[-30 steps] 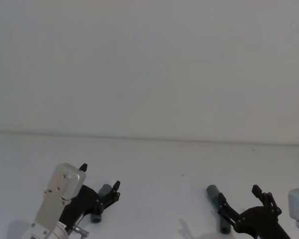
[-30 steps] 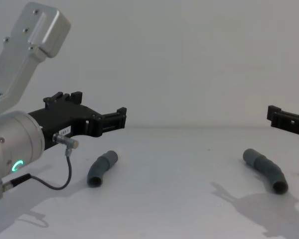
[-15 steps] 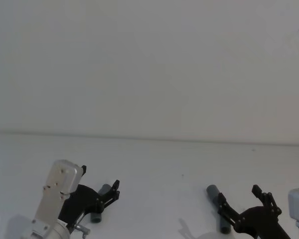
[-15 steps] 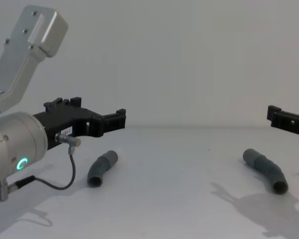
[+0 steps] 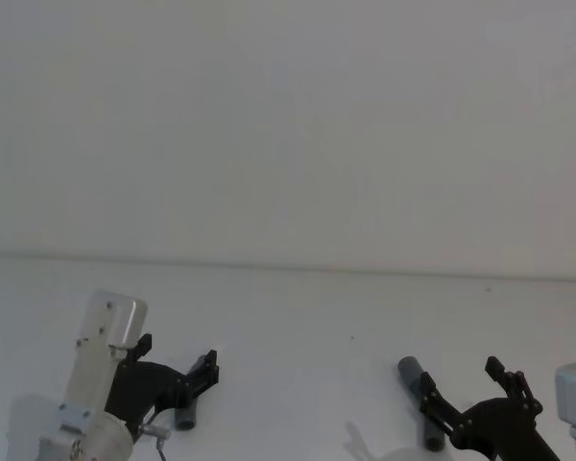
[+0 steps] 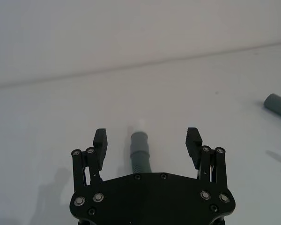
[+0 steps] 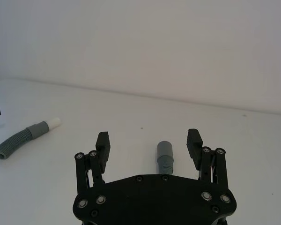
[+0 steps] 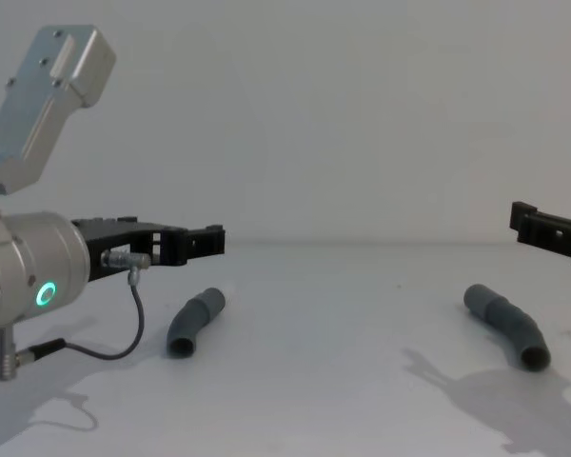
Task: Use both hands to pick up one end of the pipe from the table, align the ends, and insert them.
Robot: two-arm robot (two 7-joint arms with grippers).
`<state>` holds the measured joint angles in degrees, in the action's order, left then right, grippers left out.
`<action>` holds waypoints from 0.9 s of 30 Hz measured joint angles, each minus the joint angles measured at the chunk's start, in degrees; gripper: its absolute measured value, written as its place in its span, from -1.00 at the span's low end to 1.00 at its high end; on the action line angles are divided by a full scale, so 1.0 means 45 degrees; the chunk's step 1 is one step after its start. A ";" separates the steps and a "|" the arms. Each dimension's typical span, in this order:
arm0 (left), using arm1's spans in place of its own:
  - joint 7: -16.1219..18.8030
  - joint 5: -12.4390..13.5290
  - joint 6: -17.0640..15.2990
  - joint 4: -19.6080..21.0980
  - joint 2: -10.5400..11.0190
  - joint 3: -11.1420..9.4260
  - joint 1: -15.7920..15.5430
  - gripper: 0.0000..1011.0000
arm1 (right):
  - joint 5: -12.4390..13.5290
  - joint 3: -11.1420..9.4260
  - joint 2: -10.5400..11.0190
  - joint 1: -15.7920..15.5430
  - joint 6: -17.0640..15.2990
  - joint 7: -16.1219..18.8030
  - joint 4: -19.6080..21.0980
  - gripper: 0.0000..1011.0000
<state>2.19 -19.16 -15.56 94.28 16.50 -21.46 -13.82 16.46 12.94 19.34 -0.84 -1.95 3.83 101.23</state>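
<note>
Two dark grey ribbed pipe pieces lie apart on the white table (image 8: 343, 390). The left piece (image 8: 195, 322) (image 5: 186, 417) has a white tube tip (image 6: 141, 125) on its far end. My left gripper (image 8: 206, 240) (image 5: 177, 350) (image 6: 146, 136) hangs open above it, and the piece (image 6: 140, 152) shows between the fingers in the left wrist view. The right piece (image 8: 507, 326) (image 5: 409, 369) (image 7: 166, 157) ends in a wider grey cuff. Above it my right gripper (image 5: 461, 375) (image 7: 148, 138) (image 8: 528, 224) hovers open, lined up along the piece. Neither gripper touches a pipe.
The table runs back to a plain white wall. Open surface lies between the two pieces and beyond them. A cable (image 8: 124, 333) loops down from the left wrist near the left piece. The left piece (image 7: 18, 140) also appears in the right wrist view.
My left gripper has pulled back toward me and dropped lower, levelling out over the left piece. The right arm and both pipe pieces have stayed put.
</note>
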 joint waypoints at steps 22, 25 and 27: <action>0.0336 -0.0908 -0.5033 -0.0647 -0.0455 0.0348 -0.1598 0.98 | 0.0000 0.0000 0.0000 0.0000 0.0000 0.0000 0.0000 0.98; 0.0158 -0.0950 -0.5346 -0.0939 -0.0456 0.0278 -0.1893 0.98 | 0.0000 0.0001 0.0000 0.0000 0.0000 0.0000 0.0000 0.98; 0.0028 -0.0968 -0.5522 -0.1157 -0.0462 0.0218 -0.2090 0.98 | 0.0000 0.0000 0.0000 0.0000 0.0000 0.0000 -0.0001 0.98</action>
<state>2.31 -23.51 -40.41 89.07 14.42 -20.48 -23.22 16.46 12.94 19.33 -0.84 -1.95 3.83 101.23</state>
